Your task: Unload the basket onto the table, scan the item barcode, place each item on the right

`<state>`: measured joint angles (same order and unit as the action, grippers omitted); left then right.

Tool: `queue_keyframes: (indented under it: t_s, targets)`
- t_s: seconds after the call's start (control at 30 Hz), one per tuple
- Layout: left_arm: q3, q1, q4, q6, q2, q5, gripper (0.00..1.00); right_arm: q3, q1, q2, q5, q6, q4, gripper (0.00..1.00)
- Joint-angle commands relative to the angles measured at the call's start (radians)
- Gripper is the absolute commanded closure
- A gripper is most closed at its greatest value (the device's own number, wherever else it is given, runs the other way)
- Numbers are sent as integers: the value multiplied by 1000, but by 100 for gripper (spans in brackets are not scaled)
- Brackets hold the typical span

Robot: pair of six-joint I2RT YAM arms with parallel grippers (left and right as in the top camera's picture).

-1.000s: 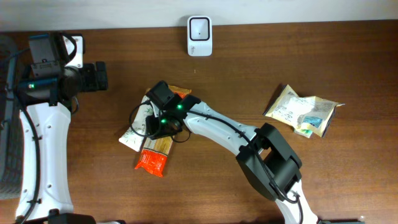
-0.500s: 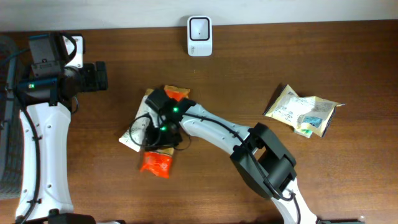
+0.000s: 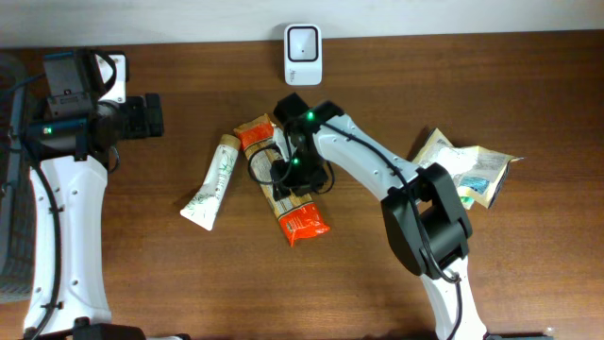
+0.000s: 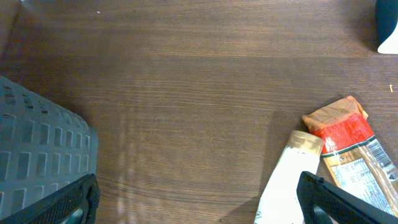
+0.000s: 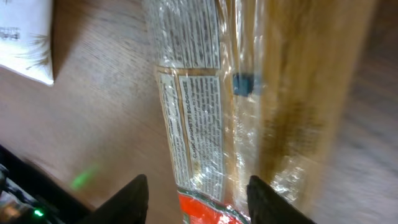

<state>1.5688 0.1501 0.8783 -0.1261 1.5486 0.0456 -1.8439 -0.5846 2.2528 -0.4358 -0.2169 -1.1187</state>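
Right fingers: the right gripper's [image 5: 196, 186] two fingers [image 5: 134, 200] stood spread apart with nothing pinched. They hung over the spaghetti packet [image 5: 205, 93], and I could not tell whether they touched it.
Left fingers: the left gripper [image 4: 198, 193] was spread wide and held nothing, high over the table.
Task item: the spaghetti packet lay flat and slanted near the middle of the table. Its ends were orange and its printed label faced up. It sat on the near side of the white scanner [image 3: 303, 42], apart from it.
Surface: a dark brown wood-grain table [image 3: 142, 283], with a pale strip running along its far edge.
Right arm pose: it reached from the near right side diagonally to the centre, its wrist tipped down over the packet.
Left arm pose: it ran up the left side, the gripper pointing toward the centre, well apart from the goods.
Count: I saw two arms, one scanner and one spaghetti packet. One white tube [image 3: 212, 179] lay just beside the packet, one crumpled pouch [image 3: 462, 165] lay at the right, and one grey basket [image 3: 9, 217] stood at the left edge.
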Motion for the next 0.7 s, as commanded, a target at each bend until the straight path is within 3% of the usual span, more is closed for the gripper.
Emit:
queue_keyframes:
  t_s: [0.0, 0.2, 0.33, 0.57, 0.63, 0.67]
  targets:
    - [0, 5, -1, 8, 1, 4, 1, -90, 49, 9, 57, 159, -53, 43]
    - [0, 5, -1, 8, 1, 4, 1, -59, 161, 71, -144, 269, -45, 16]
    - [0, 5, -1, 8, 1, 4, 1, -47, 158, 132, -228, 273, -45, 11]
    - [0, 5, -1, 8, 1, 4, 1, 17, 117, 144, -240, 177, -9, 16]
    - [0, 5, -1, 8, 1, 4, 0, 25, 106, 144, -237, 99, 29, 27]
    - [0, 5, -1, 8, 1, 4, 1, 47, 93, 144, -211, 42, 61, 41]
